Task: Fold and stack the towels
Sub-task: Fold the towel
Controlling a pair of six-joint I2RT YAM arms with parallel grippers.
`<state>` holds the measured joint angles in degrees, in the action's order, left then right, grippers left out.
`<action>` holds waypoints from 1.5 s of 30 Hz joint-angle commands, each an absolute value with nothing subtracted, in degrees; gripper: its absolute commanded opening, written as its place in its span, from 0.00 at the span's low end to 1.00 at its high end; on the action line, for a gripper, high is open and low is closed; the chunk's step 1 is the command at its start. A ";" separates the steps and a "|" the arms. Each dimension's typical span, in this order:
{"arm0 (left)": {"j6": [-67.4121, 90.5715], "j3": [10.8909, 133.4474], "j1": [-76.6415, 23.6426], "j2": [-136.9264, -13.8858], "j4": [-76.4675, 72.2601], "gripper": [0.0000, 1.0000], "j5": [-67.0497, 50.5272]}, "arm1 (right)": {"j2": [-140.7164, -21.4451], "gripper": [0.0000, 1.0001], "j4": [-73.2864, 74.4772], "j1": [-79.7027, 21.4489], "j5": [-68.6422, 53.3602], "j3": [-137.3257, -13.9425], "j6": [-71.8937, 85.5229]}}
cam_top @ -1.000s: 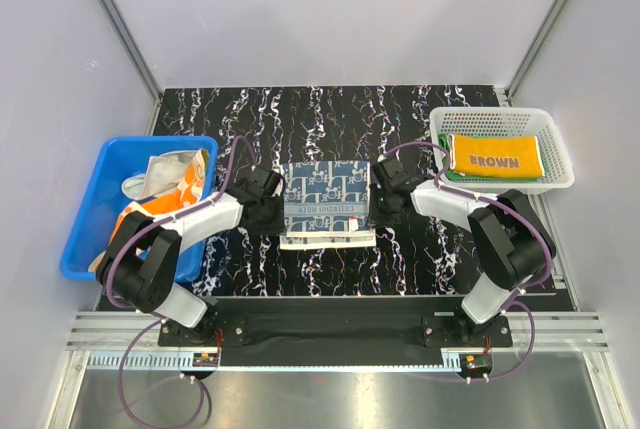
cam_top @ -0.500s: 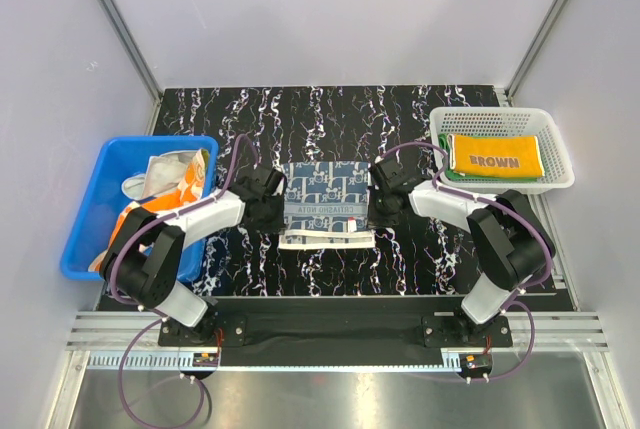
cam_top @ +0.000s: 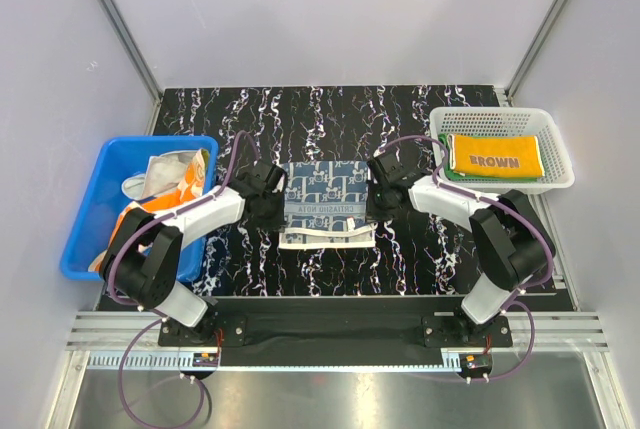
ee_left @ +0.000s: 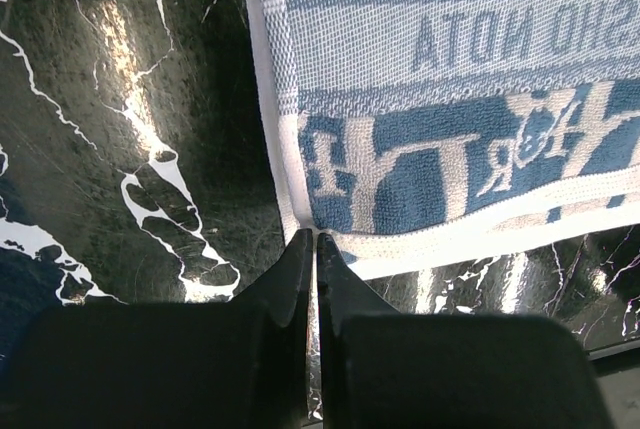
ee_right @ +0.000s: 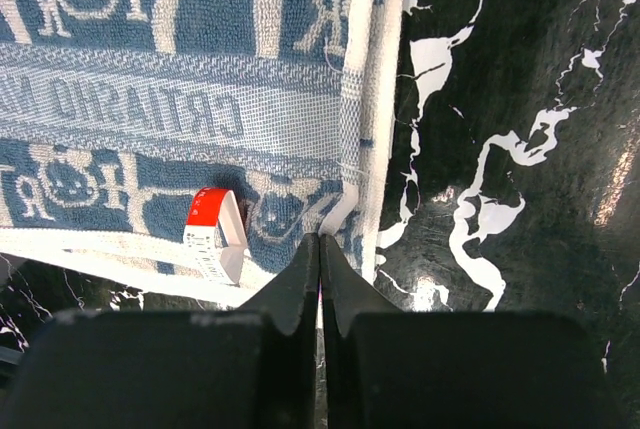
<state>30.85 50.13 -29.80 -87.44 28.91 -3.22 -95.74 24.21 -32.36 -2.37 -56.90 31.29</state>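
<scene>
The white towel with navy pattern (cam_top: 328,199) lies folded flat at the table's centre. My left gripper (cam_top: 271,211) is at its near-left corner. In the left wrist view the towel (ee_left: 450,69) fills the top and the left gripper (ee_left: 313,240) is shut, its tips pinching the white hem. My right gripper (cam_top: 377,205) is at the towel's right edge. In the right wrist view the right gripper (ee_right: 320,239) is shut on a raised fold of the towel (ee_right: 150,99) hem, beside a red-and-white tag (ee_right: 215,231).
A blue bin (cam_top: 80,214) at the left holds crumpled towels (cam_top: 170,184). At the right, a white mesh basket (cam_top: 556,149) holds an orange-yellow towel (cam_top: 495,156) folded on top of a green one (cam_top: 452,173). The black marbled table (cam_top: 330,119) runs back to the walls.
Both grippers have shut on the towel's side edges; a second ago their jaws stood apart. Both wrists have shifted slightly away from the bases.
</scene>
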 commanded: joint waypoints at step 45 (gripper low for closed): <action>35.51 41.66 -33.48 -70.05 32.34 0.00 -10.89 | -82.80 0.00 29.35 -33.05 -3.96 -52.91 27.60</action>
<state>35.16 38.59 -32.64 -73.41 30.59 -10.74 -86.63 26.94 -32.80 -5.32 -50.33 28.64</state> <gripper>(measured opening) 0.012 0.010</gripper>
